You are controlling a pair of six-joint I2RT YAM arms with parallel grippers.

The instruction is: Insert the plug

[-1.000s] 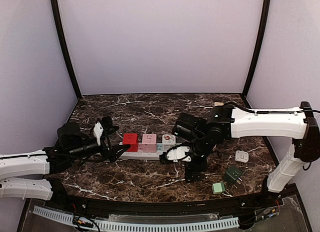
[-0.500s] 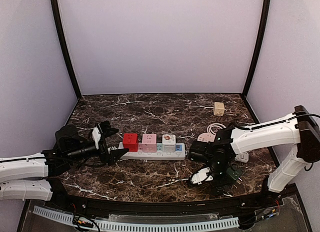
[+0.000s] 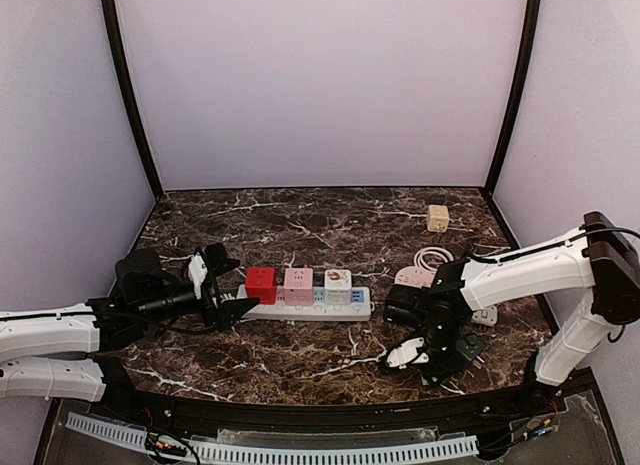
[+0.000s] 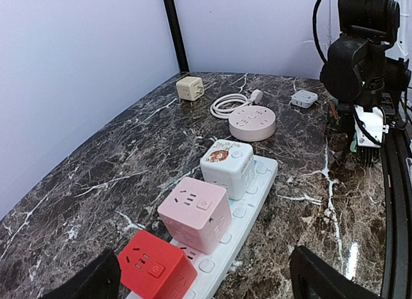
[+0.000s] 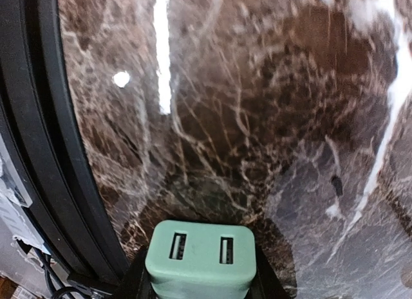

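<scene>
Standing at the near side of the table (image 3: 300, 220), I see the right gripper (image 5: 201, 281) down low by the near right corner, its fingers closed in against both sides of the green plug (image 5: 201, 253). The plug's long side runs straight across between the fingers. The face with its two USB slots looks back up at the wrist camera, and its prongs are out of sight. Whether it rests on the marble or is raised off it I cannot tell.

Just left of it in that view curves the black rim (image 5: 35, 119) of the table, so the plug sits close to the edge, with bare marble spreading out ahead. From above, the plug itself is hidden under the right arm (image 3: 530, 270). That view shows a dark green adapter (image 3: 466, 349) just beside the gripper and a small white adapter (image 3: 484, 314) a little farther back.

The power strip (image 3: 305, 307) lies left to right mid-table, well apart from the plug. It carries a red cube (image 3: 260, 282), a pink cube (image 3: 298, 280) and a white cube (image 3: 338, 279) in a row. The left gripper (image 3: 228, 283) hangs at the strip's left end with jaws spread wide, holding nothing. Its wrist view looks down the strip's length and shows the round pink socket (image 4: 252, 122), coiled white cable (image 4: 225, 103) and beige cube (image 4: 190, 87) beyond it, with open marble on both sides.
</scene>
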